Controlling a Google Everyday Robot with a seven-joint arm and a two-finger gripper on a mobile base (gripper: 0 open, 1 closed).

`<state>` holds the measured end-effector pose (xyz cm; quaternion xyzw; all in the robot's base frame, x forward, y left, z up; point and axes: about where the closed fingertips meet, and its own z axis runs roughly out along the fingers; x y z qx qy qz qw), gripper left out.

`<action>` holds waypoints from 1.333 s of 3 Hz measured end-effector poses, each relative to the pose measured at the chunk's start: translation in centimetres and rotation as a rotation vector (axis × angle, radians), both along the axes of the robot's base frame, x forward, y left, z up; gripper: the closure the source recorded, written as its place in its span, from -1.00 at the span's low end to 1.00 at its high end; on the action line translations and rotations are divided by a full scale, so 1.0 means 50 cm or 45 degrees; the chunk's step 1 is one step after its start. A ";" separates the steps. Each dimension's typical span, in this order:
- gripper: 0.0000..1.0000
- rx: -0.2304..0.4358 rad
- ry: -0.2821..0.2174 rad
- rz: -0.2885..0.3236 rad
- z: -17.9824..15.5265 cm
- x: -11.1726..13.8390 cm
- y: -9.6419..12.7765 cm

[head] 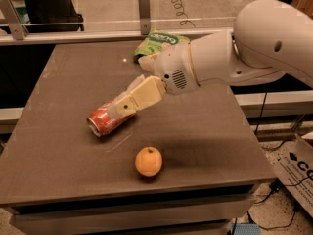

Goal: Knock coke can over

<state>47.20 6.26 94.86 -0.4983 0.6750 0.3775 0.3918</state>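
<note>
Camera view, coke can (104, 121) on its side, touching tool (122, 108) tip, gripper open.

An orange (148, 161) sits near the front edge of a brown table (54, 146). A green bag (159, 38), probably snacks, lies by the far edge. A cardboard box (299, 173) stands on the floor beside the table.
</note>
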 end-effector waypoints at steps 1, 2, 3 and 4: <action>-1.00 -0.049 -0.027 0.018 -0.026 0.008 -0.044; -1.00 -0.100 -0.050 0.002 -0.060 0.034 -0.124; -1.00 -0.149 -0.082 -0.026 -0.087 0.071 -0.225; -1.00 -0.164 -0.116 -0.059 -0.095 0.113 -0.314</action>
